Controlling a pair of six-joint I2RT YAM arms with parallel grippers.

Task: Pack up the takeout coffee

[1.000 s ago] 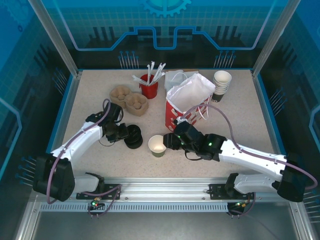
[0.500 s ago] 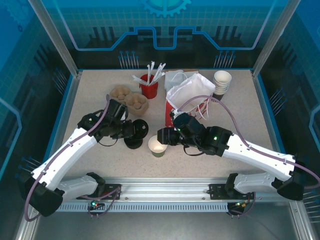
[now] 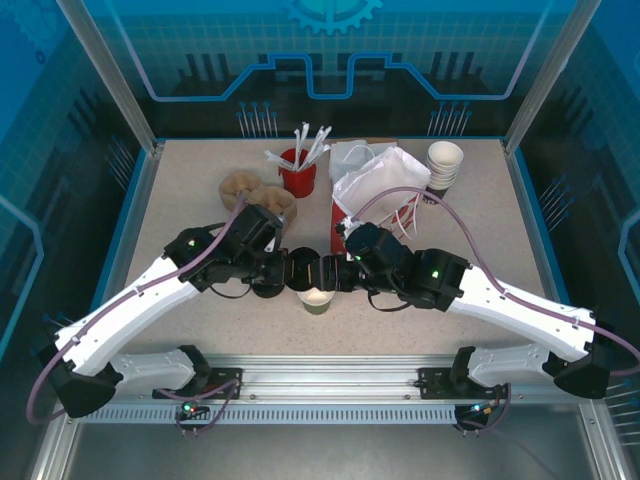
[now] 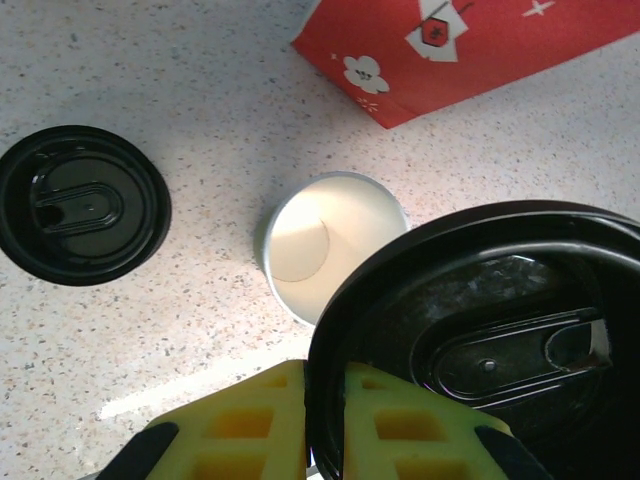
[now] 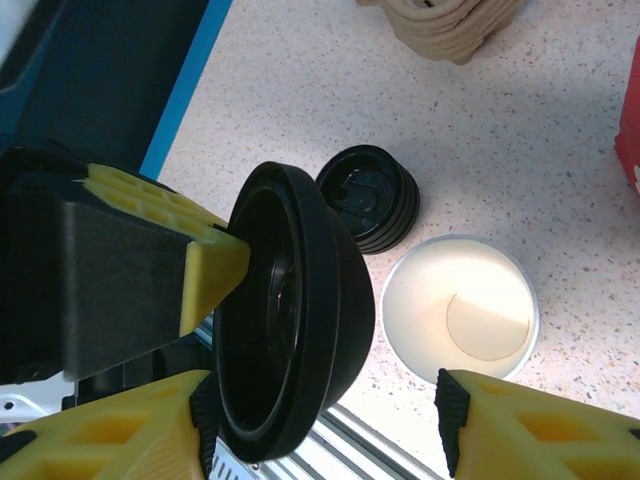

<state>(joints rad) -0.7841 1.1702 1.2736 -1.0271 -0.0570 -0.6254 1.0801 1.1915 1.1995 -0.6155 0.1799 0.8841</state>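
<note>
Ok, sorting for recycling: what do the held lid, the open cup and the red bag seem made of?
Held lid: likely thin moulded plastic, glossy black, with sharp highlights and an embossed sip tab.
Open cup: paper, matte white inside, rolled rim; any lining can't be told.
Red bag: printed paper, matte, crisply folded bottom edge.

The left claw (image 4: 322, 400) has come away from the stack of lids (image 4: 82, 205) and swung right. It carries one black lid (image 4: 480, 340), pinched on edge, to well above the open cup (image 4: 335, 245). The right claw (image 5: 320, 420) has spread wider and shifted toward that lid.
</note>
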